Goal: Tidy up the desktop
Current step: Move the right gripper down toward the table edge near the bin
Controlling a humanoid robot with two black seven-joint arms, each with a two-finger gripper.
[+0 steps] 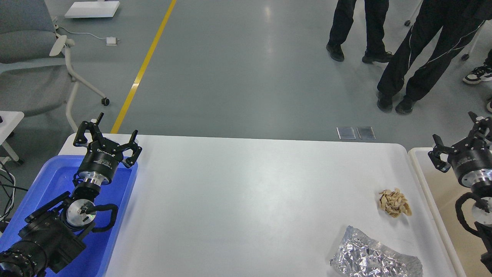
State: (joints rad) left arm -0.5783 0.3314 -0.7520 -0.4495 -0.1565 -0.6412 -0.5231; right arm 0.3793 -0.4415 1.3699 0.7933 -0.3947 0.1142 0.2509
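Holding both black grippers, left and right, open and empty, we face the white desktop; next, grasp the near-right crumpled silver foil wrapper or tan paper scrap.

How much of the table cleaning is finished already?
Most of the desktop is bare. Nothing is in hand: the left gripper and right gripper both have open, empty jaws. Still left: the crumpled brown paper and the silver foil wrapper near the beige bin.
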